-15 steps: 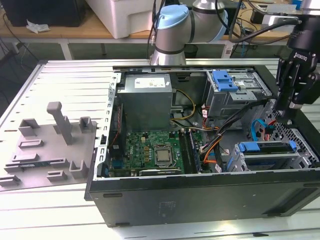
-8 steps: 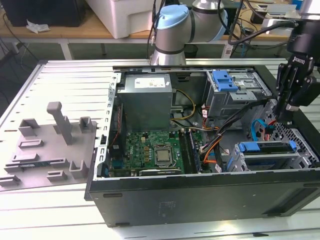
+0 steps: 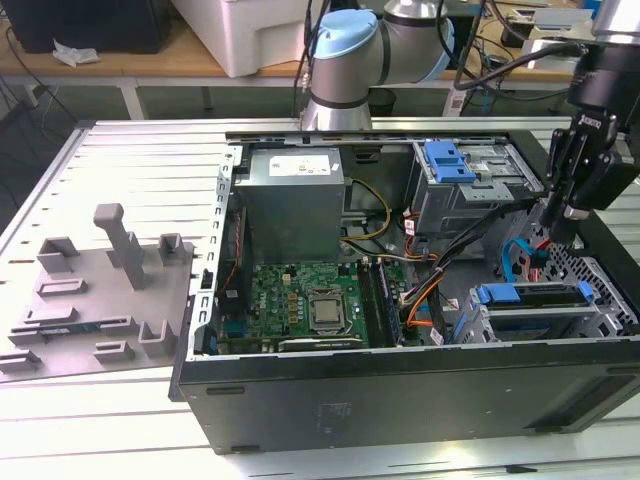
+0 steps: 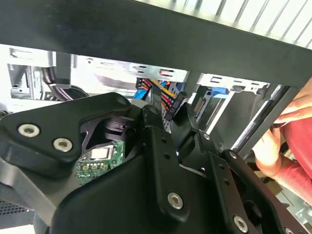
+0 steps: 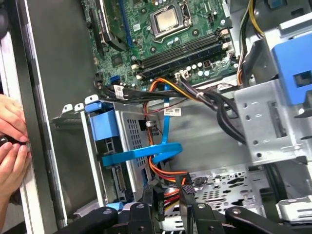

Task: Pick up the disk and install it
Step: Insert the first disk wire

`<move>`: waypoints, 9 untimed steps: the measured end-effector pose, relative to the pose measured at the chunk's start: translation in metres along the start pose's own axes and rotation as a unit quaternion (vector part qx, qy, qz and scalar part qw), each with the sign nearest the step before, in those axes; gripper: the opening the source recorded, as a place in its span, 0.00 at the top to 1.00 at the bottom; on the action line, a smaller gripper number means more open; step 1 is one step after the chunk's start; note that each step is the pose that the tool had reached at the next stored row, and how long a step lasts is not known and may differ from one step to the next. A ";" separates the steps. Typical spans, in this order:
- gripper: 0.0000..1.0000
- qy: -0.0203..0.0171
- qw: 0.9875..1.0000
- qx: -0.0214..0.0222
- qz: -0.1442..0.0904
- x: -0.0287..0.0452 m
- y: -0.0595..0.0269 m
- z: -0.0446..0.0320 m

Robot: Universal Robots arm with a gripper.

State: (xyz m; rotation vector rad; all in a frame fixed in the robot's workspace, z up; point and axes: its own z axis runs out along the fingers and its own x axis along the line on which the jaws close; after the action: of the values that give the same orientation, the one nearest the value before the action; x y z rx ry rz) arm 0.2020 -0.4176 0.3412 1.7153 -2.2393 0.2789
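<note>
1 claw (image 3: pixel 560 228) hangs near 1 disk (image 3: pixel 530 296), 2 hands (image 5: pixel 10 165) at the case (image 3: pixel 400 400).

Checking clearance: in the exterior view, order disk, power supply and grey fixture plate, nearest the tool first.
1. disk, just below the tool.
2. power supply, across the case toward the exterior view's left.
3. grey fixture plate, outside the case, farthest left.
</note>
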 end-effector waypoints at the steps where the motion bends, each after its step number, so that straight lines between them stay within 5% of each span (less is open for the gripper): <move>1: 0.65 0.001 1.000 -0.001 0.000 -0.0015 0.0002 -0.0004; 5: 0.66 0.009 1.000 -0.005 -0.001 -0.0041 0.0004 -0.0008; 9: 0.80 0.014 1.000 -0.010 -0.003 -0.0045 -0.0003 -0.0001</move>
State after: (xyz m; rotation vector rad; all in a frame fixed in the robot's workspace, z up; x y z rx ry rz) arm 0.2034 -0.4136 0.3397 1.6967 -2.2084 0.2766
